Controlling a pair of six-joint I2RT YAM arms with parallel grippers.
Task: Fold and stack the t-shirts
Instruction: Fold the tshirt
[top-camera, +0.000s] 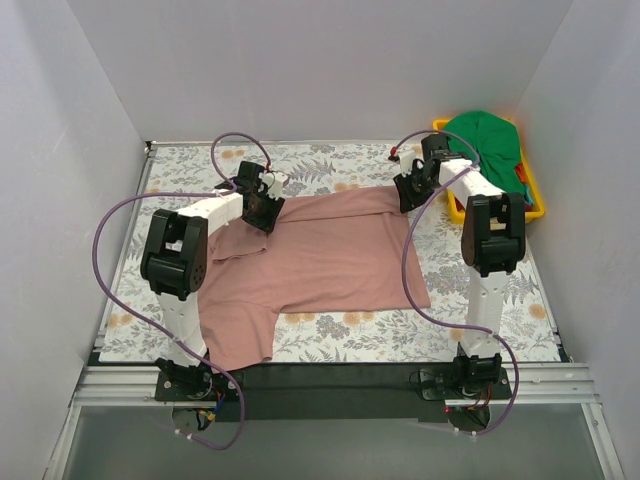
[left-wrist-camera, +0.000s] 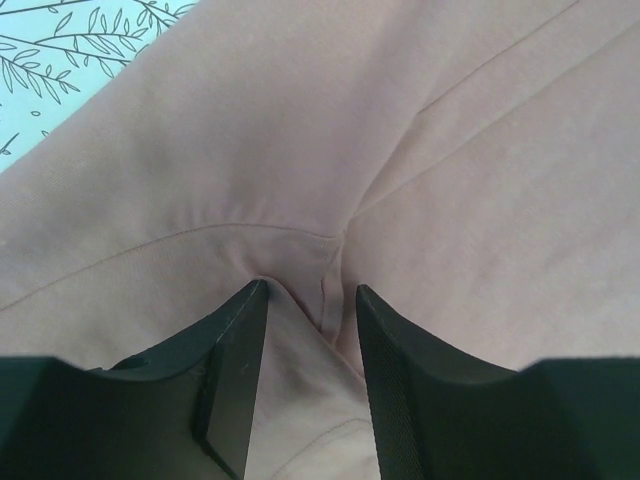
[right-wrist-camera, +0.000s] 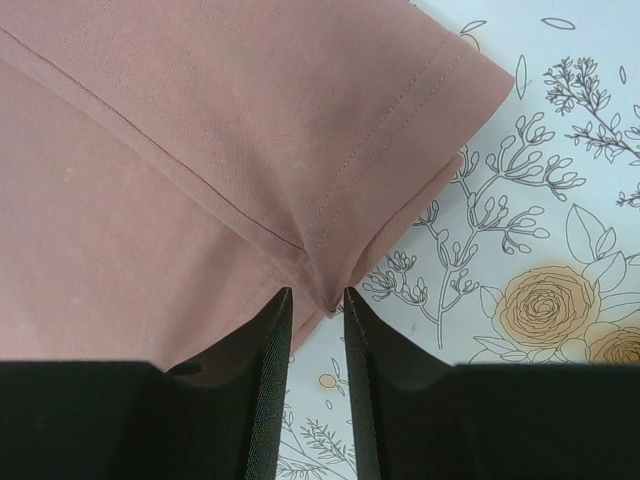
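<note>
A dusty pink t-shirt (top-camera: 330, 250) lies spread on the floral table cover (top-camera: 330, 335), one sleeve hanging toward the near left. My left gripper (top-camera: 262, 212) is at its far left edge. In the left wrist view the gripper (left-wrist-camera: 311, 292) has its jaws apart, with bunched pink cloth (left-wrist-camera: 450, 150) rising between them. My right gripper (top-camera: 410, 195) is at the shirt's far right corner. In the right wrist view the gripper (right-wrist-camera: 316, 295) has a narrow gap, the hem corner of the shirt (right-wrist-camera: 150, 150) is at its tips, and bare cover shows between the fingers. A bright green t-shirt (top-camera: 485, 140) lies in the bin.
A yellow plastic bin (top-camera: 537, 200) stands at the far right corner, with a bit of red cloth (top-camera: 519, 173) showing beside the green shirt. White walls enclose the table on three sides. The floral cover (right-wrist-camera: 520, 200) is bare right of the sleeve.
</note>
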